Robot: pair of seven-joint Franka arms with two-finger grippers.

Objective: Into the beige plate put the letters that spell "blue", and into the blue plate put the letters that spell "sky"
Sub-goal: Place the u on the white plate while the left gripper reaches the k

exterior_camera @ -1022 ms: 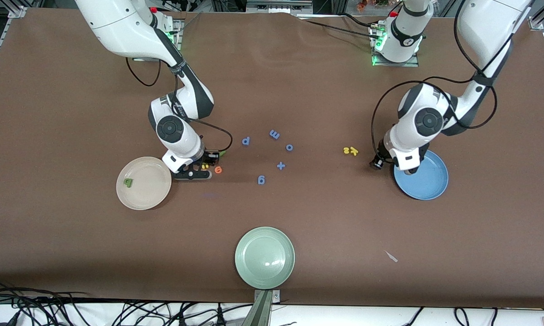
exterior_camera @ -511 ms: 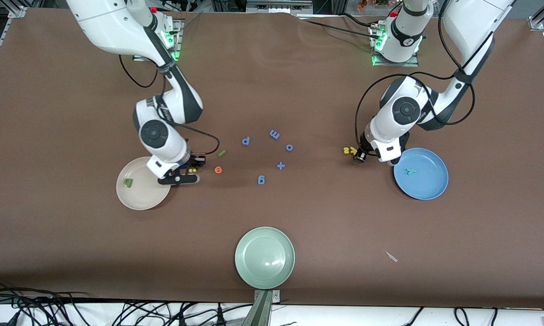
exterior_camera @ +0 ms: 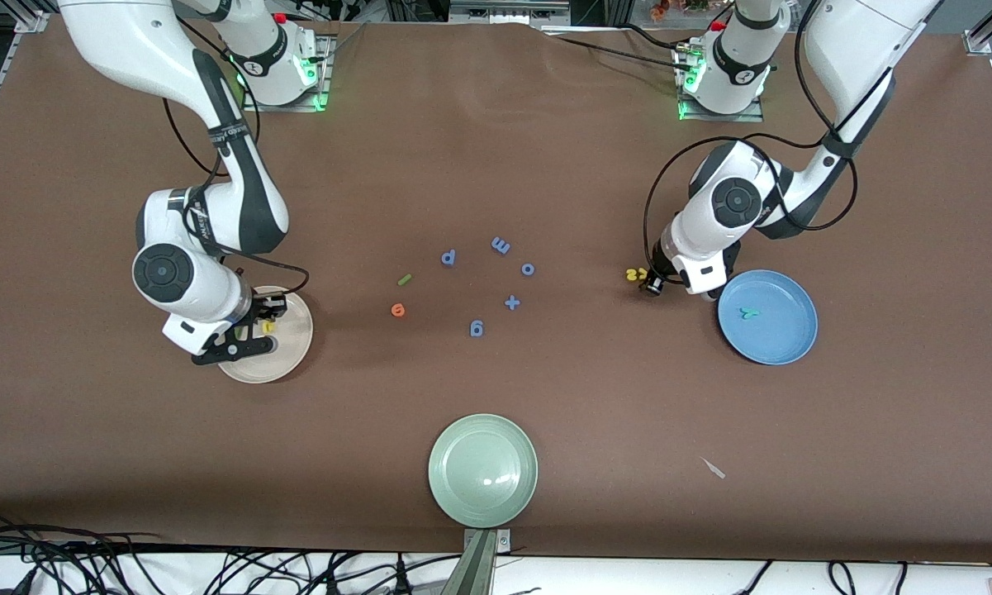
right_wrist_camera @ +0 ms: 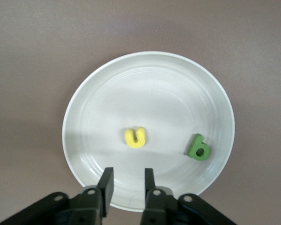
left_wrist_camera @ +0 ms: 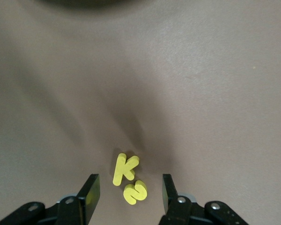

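A robotics lab bench. Two white robot arms (exterior_camera: 198,248) are bolted to metal base plates (exterior_camera: 723,107) with green indicator lights, on a table covered in brown matting (exterior_camera: 496,165). Loose black cables (exterior_camera: 91,554) trail along the edge nearest the front camera, with aluminium framing at the corners.

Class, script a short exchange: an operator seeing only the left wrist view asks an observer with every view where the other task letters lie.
Operator: My left tool straddles the k and s. Is the y placed?
Observer: Yes, the teal y lies in the blue plate.
Operator: And the beige plate?
Observer: It holds the yellow u and green b, below the right tool.
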